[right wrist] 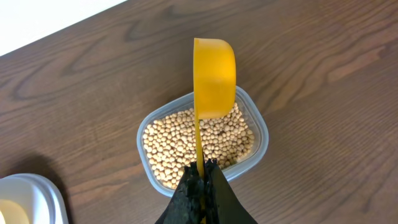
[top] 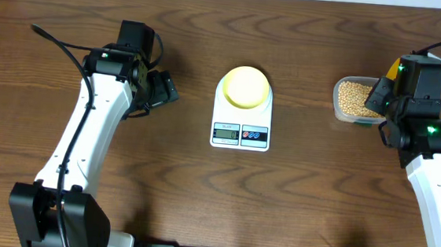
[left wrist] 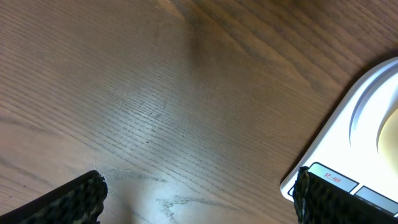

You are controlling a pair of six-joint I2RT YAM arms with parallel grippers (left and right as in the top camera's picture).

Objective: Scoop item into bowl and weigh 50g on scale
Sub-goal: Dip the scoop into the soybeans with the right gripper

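The beans (right wrist: 186, 143) lie in a clear plastic tub (right wrist: 263, 134) at the right side of the desk (top: 293, 208), close under the right arm, and the left arm is well apart from them. The right pincer (right wrist: 202, 169) is closed on the thin handle of a bright yellow scoop (right wrist: 214, 78). In the right wrist view, the handle runs straight away from the jaws along the middle of the tub. The cup of the scoop stands over the far part of the bean heap. The cup seems to be turned on its side, because the handle shows only as a thin line and the cup bulges to one side. I cannot tell if it touches the beans or if it holds any. The pale yellow bowl (top: 245, 86) sits on the rear part of the white scale (top: 239, 143), in the middle of the desk. It is on the left of the tub and no beans are visible in it. The display is too small to read. The left pincer (left wrist: 199, 190) is open wide and holds nothing, and it hovers over bare wood just beside the left edge of the scale. In my judgement the scooping is only beginning. The next move depends on dipping the cup down into the beans along the handle axis and then carrying it level to the left, toward the bowl.
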